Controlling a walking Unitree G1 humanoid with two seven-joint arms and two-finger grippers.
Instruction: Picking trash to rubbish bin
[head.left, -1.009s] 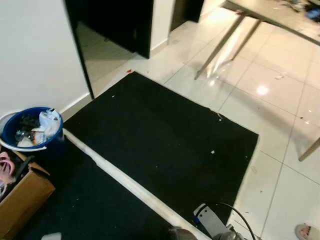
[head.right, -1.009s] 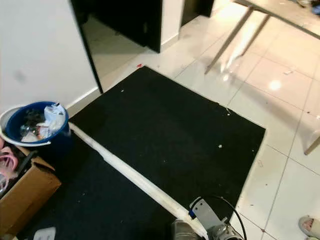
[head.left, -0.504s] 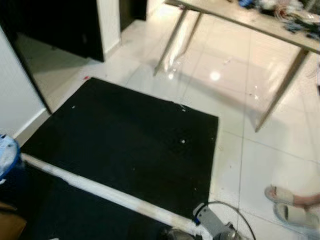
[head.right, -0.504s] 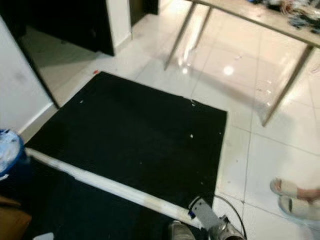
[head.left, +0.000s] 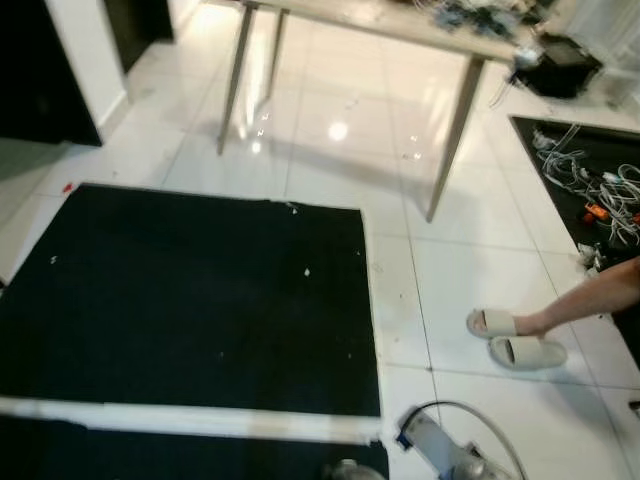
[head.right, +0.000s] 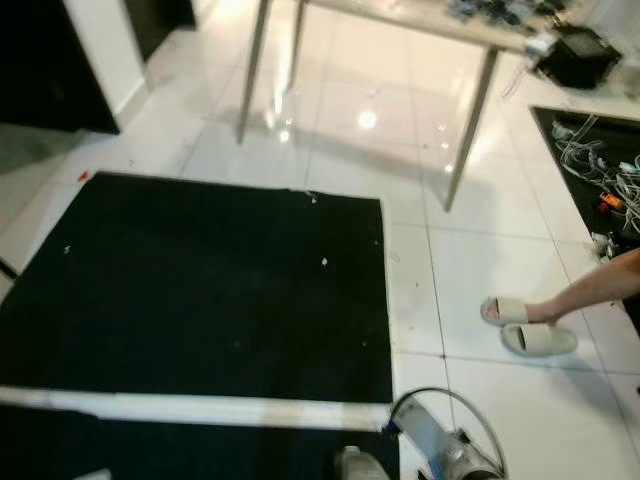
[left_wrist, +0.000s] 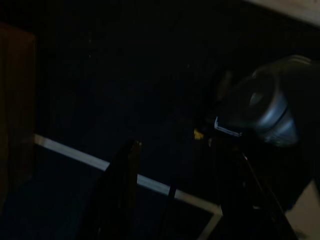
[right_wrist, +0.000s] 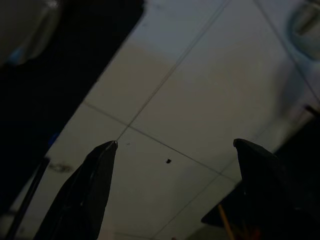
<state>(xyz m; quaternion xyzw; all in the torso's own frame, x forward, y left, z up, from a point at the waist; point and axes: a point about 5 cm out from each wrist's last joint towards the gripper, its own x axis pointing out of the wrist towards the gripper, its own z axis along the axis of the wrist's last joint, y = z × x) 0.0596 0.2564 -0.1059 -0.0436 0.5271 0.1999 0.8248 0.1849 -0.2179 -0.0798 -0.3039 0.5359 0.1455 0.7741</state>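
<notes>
Both claws, left (left_wrist: 175, 190) and right (right_wrist: 172, 185), hang empty with fingers apart above mat (head.left: 190, 290) and floor (head.left: 470, 260), we judge because no trash is yet chosen.

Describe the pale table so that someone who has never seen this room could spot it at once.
Start from the big black mat on the glossy white tile floor. Beyond the mat's far edge stands the pale table, its thin legs reflected in the tiles. It carries a clutter of cables on top, and it is the one raised piece of furniture here, unlike the loose cables lying on the floor to its right.
</notes>
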